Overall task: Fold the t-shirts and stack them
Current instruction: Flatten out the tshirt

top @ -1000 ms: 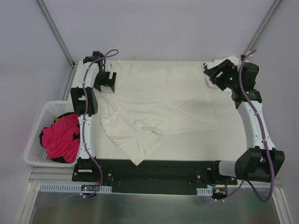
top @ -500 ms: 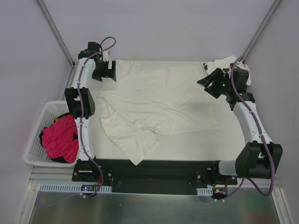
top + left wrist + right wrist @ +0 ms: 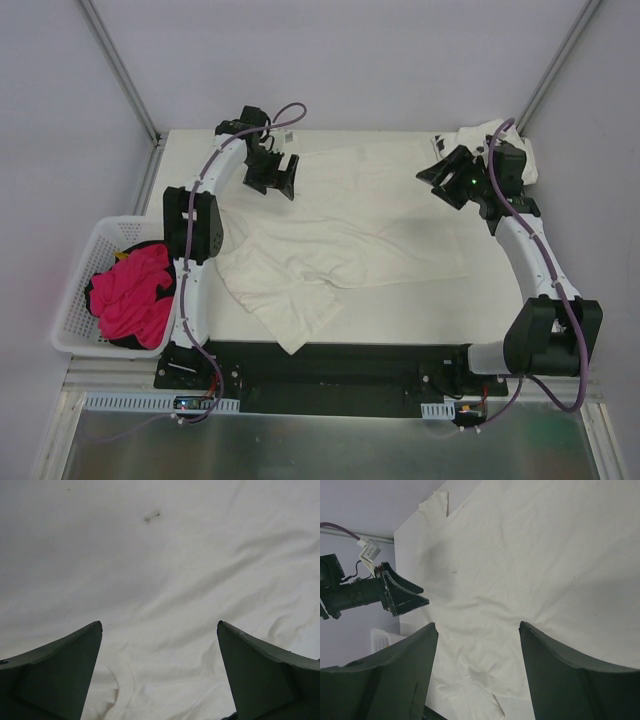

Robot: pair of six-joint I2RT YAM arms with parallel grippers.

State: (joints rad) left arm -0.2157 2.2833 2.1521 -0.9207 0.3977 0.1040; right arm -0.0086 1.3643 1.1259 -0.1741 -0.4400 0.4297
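A large cream shirt [image 3: 350, 225] lies spread and wrinkled over most of the bench [image 3: 500, 300], its far edge running along the bench's far side and one crumpled flap reaching down to the near edge, left of centre. A second shirt [image 3: 488, 134], white with small black marks, sits bunched in the far right corner, partly hidden behind the right arm and just beside the cream shirt's far right edge. The left fingers [image 3: 282, 185] hang over the far left part of the cream shirt, spread wide with nothing between them. The left wrist view shows only creased cream cloth below, with a small dark mark [image 3: 151, 516] on it and a curved seam near the bottom edge; the tips do not touch the cloth. The right fingers [image 3: 437, 185] hover over the far right part of the same shirt, pointing toward the left arm. They too stand apart and hold nothing. The right wrist view shows the shirt stretching away beneath them, with the left arm's open fingers across the cloth at the left. Off the bench's left side stands a white basket [image 3: 72, 290] holding a heap of pink cloth [image 3: 130, 292] over something dark, well apart from both shirts.
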